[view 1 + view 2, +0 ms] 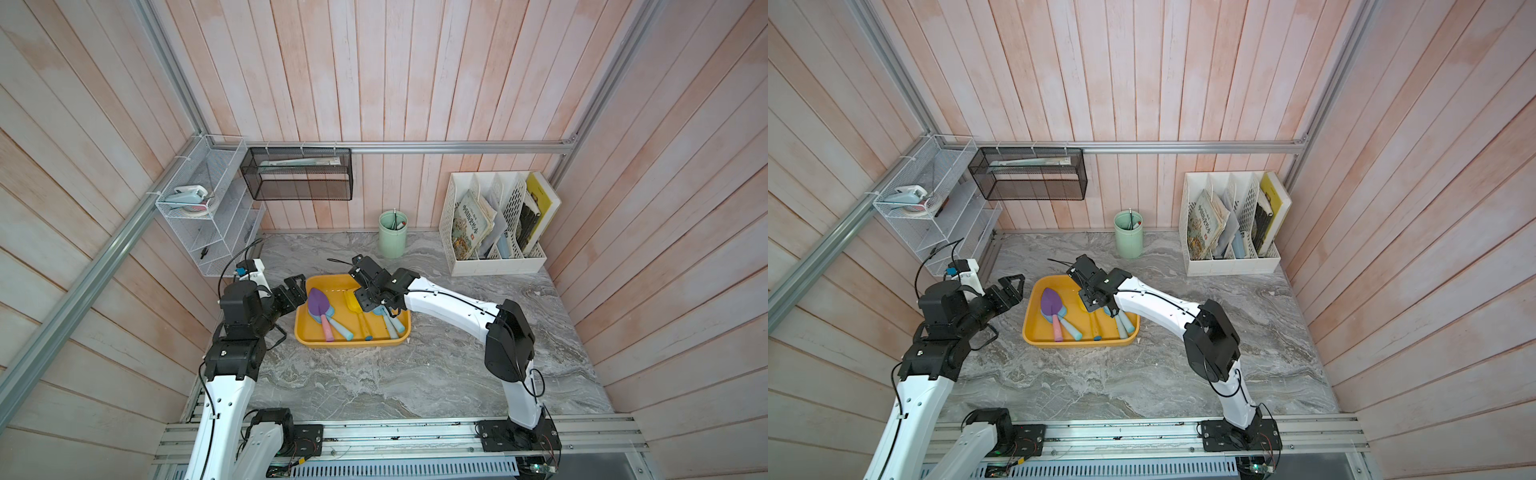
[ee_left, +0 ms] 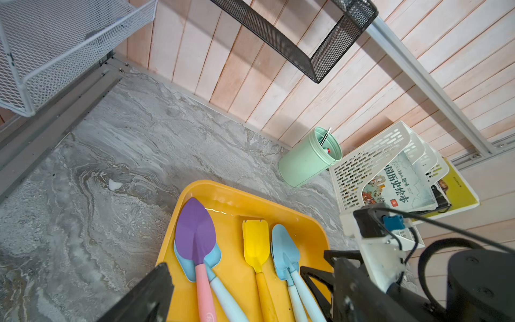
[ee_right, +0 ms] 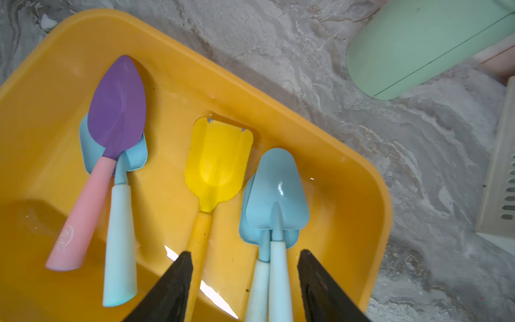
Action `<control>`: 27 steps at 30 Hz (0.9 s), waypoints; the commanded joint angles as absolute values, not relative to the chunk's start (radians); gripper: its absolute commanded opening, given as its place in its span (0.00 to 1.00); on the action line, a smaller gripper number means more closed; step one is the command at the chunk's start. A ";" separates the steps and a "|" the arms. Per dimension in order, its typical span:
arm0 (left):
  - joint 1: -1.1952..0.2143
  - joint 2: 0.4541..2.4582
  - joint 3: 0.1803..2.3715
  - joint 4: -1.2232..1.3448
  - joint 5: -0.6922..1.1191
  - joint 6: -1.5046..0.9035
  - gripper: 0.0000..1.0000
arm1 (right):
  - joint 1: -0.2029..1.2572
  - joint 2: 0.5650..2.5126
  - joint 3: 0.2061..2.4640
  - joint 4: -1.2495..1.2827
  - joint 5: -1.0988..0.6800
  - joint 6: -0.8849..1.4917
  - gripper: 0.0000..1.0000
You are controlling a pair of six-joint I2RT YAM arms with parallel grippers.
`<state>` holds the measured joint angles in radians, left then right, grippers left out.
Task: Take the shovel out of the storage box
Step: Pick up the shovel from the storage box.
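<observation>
Right hand [image 3: 244, 253] is above the storage box [image 3: 384, 212], jaws parted, a finger either side of the stacked blue shovels [image 3: 277, 189], with gaps showing. The yellow shovel [image 3: 217, 159] lies just beside, the purple shovel [image 3: 118, 106] beyond. The box sits mid-bench [image 1: 374, 374], and the left hand [image 1: 299, 284] gapes wide high to the left of its rim.

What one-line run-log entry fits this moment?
stage: pre-grasp | right gripper: open, above handles of blue shovels | left gripper: open high beside storage box | none lifted
</observation>
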<state>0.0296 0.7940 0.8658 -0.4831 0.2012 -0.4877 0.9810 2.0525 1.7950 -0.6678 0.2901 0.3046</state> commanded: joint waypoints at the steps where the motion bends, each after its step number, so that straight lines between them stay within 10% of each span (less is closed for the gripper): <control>1: 0.026 0.799 0.840 -0.452 0.213 -0.502 0.94 | 0.973 2.053 1.736 -0.646 0.225 0.356 0.63; 27: 0.027 0.768 0.803 -0.452 0.152 -0.520 0.94 | 0.984 2.233 1.676 -0.531 0.109 0.370 0.57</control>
